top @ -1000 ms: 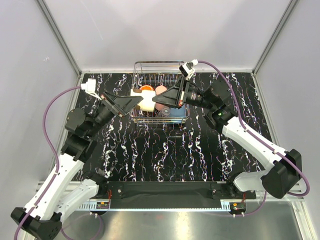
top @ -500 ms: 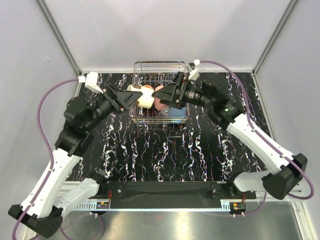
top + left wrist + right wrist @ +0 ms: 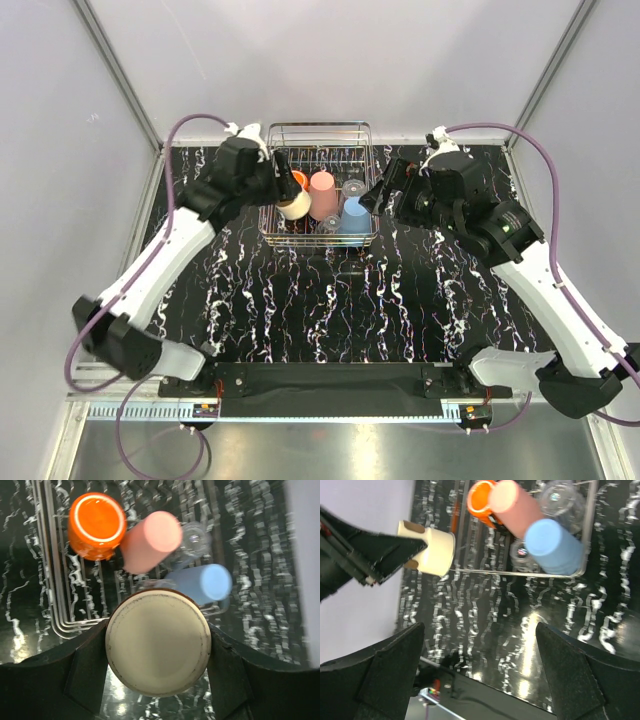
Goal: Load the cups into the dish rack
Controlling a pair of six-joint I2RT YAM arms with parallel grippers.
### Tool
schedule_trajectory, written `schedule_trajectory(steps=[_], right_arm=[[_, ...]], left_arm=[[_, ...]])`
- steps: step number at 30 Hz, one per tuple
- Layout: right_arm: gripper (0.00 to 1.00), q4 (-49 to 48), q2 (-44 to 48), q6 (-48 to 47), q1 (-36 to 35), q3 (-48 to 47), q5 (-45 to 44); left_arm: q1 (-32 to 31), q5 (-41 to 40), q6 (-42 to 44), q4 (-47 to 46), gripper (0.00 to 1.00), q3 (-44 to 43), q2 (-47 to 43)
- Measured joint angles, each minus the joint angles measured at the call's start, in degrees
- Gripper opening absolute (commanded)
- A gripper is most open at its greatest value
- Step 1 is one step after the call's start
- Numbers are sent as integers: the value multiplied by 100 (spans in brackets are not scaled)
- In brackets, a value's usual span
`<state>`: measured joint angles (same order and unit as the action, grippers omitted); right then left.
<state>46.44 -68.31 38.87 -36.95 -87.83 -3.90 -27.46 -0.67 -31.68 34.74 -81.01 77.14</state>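
Your right gripper [image 3: 480,650], pinched shut at the dish rack [image 3: 318,127] a second ago, now spread empty and backed off, light blue cup left ahead of it; your left gripper [image 3: 157,672] clamps the beige cup [image 3: 294,208], rack just below its fingertips, likely last to load.

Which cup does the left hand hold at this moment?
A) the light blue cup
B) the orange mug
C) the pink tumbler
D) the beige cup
D: the beige cup sits clamped between the fingers of the left hand, while the orange mug, pink tumbler and light blue cup stand free in the dish rack.
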Motion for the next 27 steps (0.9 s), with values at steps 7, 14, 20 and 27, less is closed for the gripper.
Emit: schedule_trajectory(steps=[7, 14, 20, 27], right_arm=[[100, 378, -37, -184, 0, 0, -313], [100, 398, -221, -234, 0, 0, -302], [100, 365, -350, -245, 0, 0, -260], [100, 192, -466, -245, 0, 2, -236]], left_arm=[[-125, -691, 376, 463, 0, -470, 1005], [-127, -1115, 494, 540, 0, -466, 1499], [-107, -1268, 577, 297, 0, -339, 1596], [-2, -1263, 599, 9, 0, -260, 1950]])
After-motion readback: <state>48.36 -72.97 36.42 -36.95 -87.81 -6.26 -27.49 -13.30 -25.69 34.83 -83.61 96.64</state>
